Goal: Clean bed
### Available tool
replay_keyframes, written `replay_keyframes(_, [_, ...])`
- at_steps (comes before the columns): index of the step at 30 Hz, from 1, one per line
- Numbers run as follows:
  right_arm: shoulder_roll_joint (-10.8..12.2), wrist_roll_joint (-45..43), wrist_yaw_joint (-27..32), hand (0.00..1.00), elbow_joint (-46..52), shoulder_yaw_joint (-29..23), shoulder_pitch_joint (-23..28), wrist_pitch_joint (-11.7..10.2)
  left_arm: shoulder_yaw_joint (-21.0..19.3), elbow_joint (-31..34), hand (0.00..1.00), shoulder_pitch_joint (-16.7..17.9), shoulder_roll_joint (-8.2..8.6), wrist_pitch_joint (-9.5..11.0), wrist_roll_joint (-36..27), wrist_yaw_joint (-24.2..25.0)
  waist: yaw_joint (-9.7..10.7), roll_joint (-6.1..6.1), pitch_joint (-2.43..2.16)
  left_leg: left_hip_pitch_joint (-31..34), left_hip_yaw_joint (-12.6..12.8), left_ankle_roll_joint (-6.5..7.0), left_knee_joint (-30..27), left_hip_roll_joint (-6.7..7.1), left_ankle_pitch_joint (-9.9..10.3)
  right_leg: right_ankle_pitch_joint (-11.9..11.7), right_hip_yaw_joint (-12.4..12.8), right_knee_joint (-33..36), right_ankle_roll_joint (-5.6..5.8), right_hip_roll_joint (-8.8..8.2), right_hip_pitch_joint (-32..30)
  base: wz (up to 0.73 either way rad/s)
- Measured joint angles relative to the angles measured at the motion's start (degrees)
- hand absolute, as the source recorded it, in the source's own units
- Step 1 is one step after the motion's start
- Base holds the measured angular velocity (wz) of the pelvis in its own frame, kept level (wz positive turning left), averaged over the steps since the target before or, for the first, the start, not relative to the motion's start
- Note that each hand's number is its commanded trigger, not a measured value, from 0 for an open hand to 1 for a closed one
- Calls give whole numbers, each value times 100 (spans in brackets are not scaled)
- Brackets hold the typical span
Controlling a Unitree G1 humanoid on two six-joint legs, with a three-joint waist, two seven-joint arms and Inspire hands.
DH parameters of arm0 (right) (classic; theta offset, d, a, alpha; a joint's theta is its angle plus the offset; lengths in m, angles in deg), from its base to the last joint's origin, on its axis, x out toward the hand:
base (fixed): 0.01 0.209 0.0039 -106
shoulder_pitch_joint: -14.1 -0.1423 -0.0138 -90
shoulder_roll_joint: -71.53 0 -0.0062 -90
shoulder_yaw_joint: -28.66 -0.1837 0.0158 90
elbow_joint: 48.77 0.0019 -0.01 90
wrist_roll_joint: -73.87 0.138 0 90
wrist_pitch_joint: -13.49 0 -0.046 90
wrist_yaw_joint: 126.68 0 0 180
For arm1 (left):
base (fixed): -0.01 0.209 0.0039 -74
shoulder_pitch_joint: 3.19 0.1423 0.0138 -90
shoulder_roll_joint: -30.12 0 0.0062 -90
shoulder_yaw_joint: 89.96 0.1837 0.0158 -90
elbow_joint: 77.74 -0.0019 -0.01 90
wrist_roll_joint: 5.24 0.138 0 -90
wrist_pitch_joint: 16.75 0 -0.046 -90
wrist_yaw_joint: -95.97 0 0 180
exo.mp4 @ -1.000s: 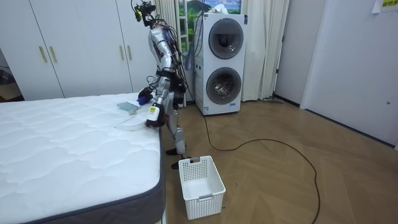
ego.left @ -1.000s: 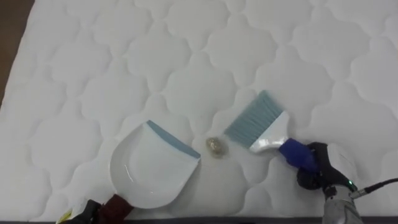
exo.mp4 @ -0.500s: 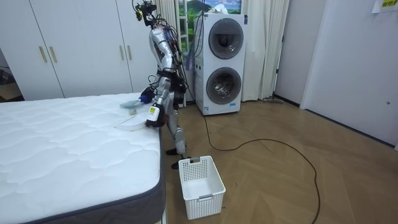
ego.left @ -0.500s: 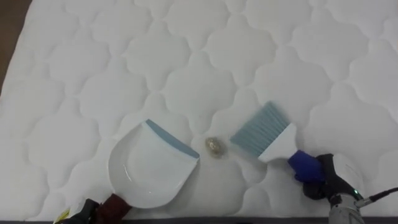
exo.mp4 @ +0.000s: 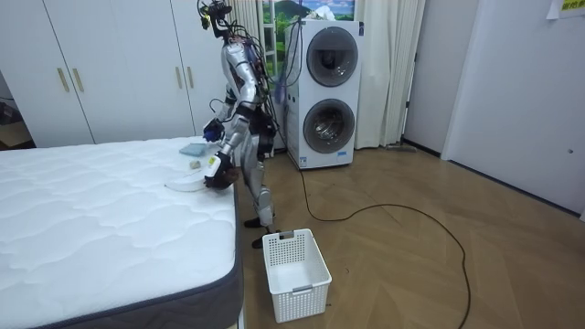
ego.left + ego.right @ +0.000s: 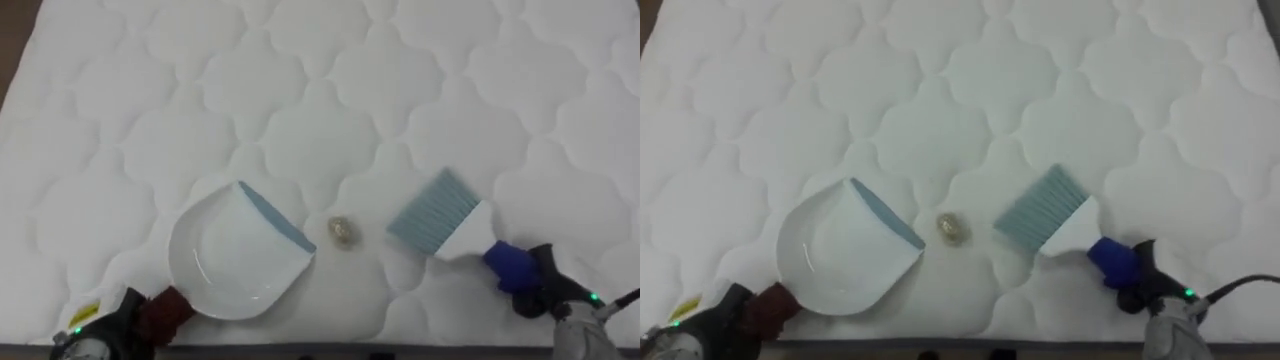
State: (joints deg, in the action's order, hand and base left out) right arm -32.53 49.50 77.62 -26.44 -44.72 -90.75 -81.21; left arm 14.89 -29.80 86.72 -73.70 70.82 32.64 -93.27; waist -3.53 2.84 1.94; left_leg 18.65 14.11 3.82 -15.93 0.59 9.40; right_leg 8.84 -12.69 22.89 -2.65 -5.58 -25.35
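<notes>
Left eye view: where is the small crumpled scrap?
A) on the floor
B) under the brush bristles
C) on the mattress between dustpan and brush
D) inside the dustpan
C: the scrap lies on the mattress, in the gap between the lip of the dustpan and the bristles of the brush, touching neither.

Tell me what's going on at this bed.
The robot stands at the bed's edge with sweeping tools in both hands. Its left hand holds a white dustpan by its handle, and its right hand holds a brush by its blue handle. A small crumpled scrap lies on the mattress between the dustpan's lip and the bristles, touching neither. It is not yet in the pan.
</notes>
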Motion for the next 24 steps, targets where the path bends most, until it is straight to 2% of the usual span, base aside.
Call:
replay_keyframes(1, [-234,-99,-3,100,-6,0,-103,56,-7,47,100,-39,-106,4,89,8,-16,73,0,64,4,1,-62,-12,1,-18,-9,-11,3,1,-24,0])
replay_keyframes(3, [-465,-275,7,100,-67,11,-294,128,28,66,100,-132,-243,7,111,44,11,153,27,131,-4,19,-147,-43,18,-62,-18,-16,2,30,-29,4])
replay_keyframes(6, [-781,-1025,-6,100,-73,145,-588,192,172,137,100,-350,-420,3,112,133,-27,217,28,279,3,34,-194,-69,41,-121,-28,-14,-20,42,-168,-1])
replay_keyframes(8, [-865,-1298,-18,100,-56,376,-772,235,277,147,100,-503,-511,-4,112,198,-65,228,34,336,4,34,-212,-84,40,-143,-56,-10,-42,45,-213,-2])
replay_keyframes(10, [-876,-1748,-74,100,21,556,-880,243,415,145,100,-628,-597,-2,112,276,-116,226,34,373,-7,26,-275,-108,45,-142,-210,12,-58,14,-215,5])
replay_keyframes(12, [-956,-2482,-232,100,109,887,-1122,223,547,161,100,-819,-691,5,112,431,-147,236,37,477,-31,24,-332,-100,46,-117,-322,110,-98,-44,-322,8])
replay_keyframes(15, [-1084,-3063,-387,100,180,1116,-1381,231,571,170,100,-910,-737,46,113,610,-185,251,40,470,-32,24,-335,-100,46,-116,-322,108,-98,-46,-313,0])
replay_keyframes(19, [-1292,-3722,-586,100,445,1262,-1449,287,562,172,100,-931,-788,97,112,849,-205,285,39,468,-44,25,-341,-100,47,-119,-342,45,-94,-37,-273,0])
replay_keyframes(24, [-1365,-4502,-691,100,705,1265,-1471,347,547,170,100,-1036,-788,116,115,1032,-270,287,39,476,-47,25,-336,-105,47,-125,-362,-5,-93,-33,-273,0])
